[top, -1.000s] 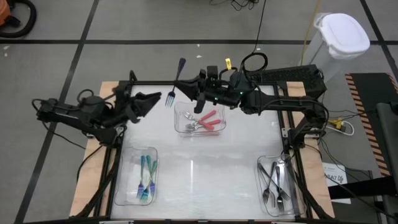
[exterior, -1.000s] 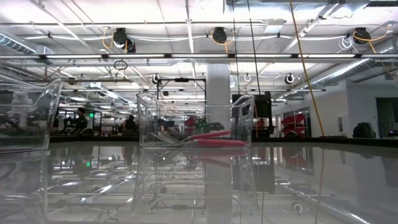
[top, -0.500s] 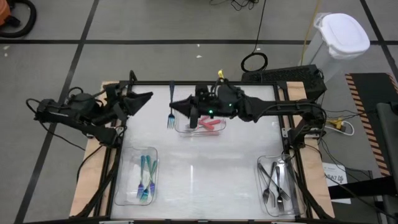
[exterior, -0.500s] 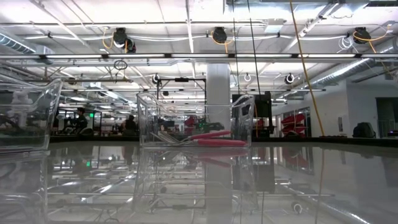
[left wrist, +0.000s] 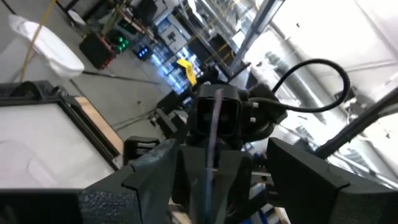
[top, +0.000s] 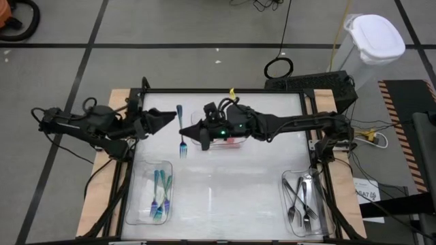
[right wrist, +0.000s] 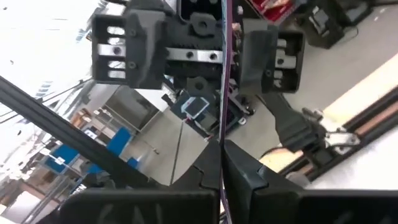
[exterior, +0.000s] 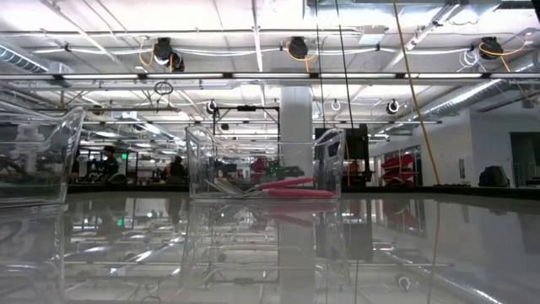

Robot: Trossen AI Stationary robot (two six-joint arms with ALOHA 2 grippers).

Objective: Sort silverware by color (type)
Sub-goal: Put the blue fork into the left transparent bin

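My right gripper is shut on a blue-handled fork just left of the middle tray, which holds pink utensils. The fork runs near-far, tines toward the near edge. My left gripper is open and faces the fork from the left; in the right wrist view its fingers stand wide on either side of the handle, and I cannot tell whether they touch it. Teal forks lie in the near-left tray, grey metal ones in the near-right tray. Neither gripper shows in the low view. My right gripper pinches the fork about mid-length between its two fingers. The fingers come roughly level from the table's right and lie across the fork. The handle runs out past the fingertips toward the far edge. The fork looks lifted clear of the table.
Three clear plastic trays stand on the white table: the middle one near the far edge, one at the near-left corner, one at the near-right corner. A black frame borders the table. Open tabletop lies between the near trays.
My right gripper has carried the fork from beyond the far-left corner of the middle tray toward the near edge and the left. The fork has turned from slanted to straight near-far. My left gripper drew back a little, then came on toward the fork.
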